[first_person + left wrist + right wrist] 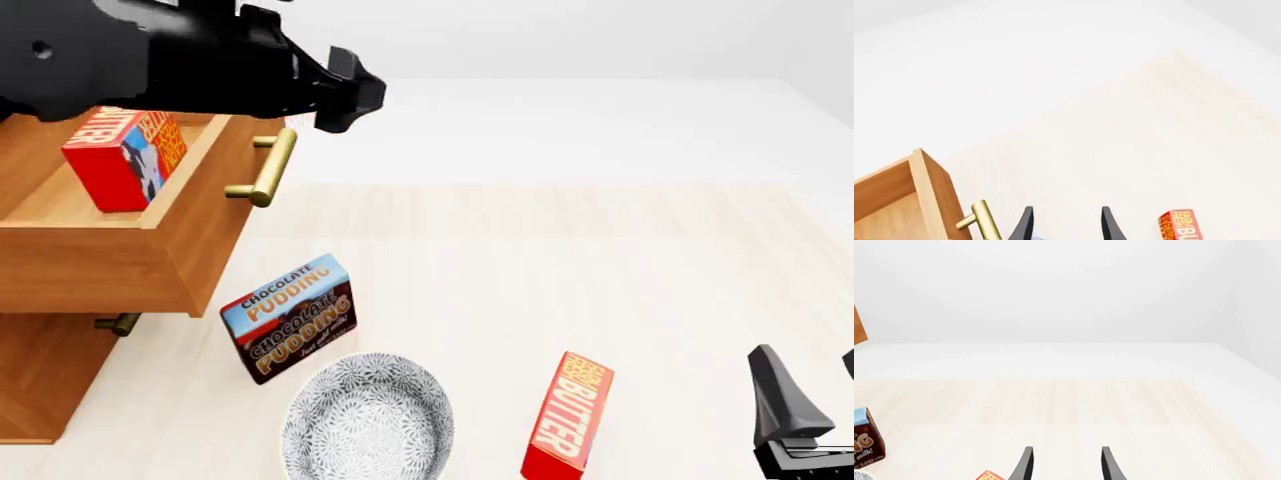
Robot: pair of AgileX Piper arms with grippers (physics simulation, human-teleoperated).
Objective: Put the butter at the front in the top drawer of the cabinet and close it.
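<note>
The top drawer (187, 235) of the cabinet (40, 375) stands pulled out. The butter (120, 155), a red carton with a bluish patch, stands upright inside it. My left gripper (351, 95) is open and empty, above and just right of the drawer's brass handle (274, 165). In the left wrist view the open gripper (1066, 225) sits beside the handle (984, 220) and the drawer wall (924, 185). My right gripper (810, 385) is open and empty, low at the table's front right; it also shows in the right wrist view (1066, 465).
A second red butter carton (567, 418) lies flat at the front middle and shows in the left wrist view (1181, 227). A chocolate pudding box (290, 315) stands by the cabinet, a patterned bowl (367, 420) in front of it. The lower drawer's handle (118, 323) is shut in.
</note>
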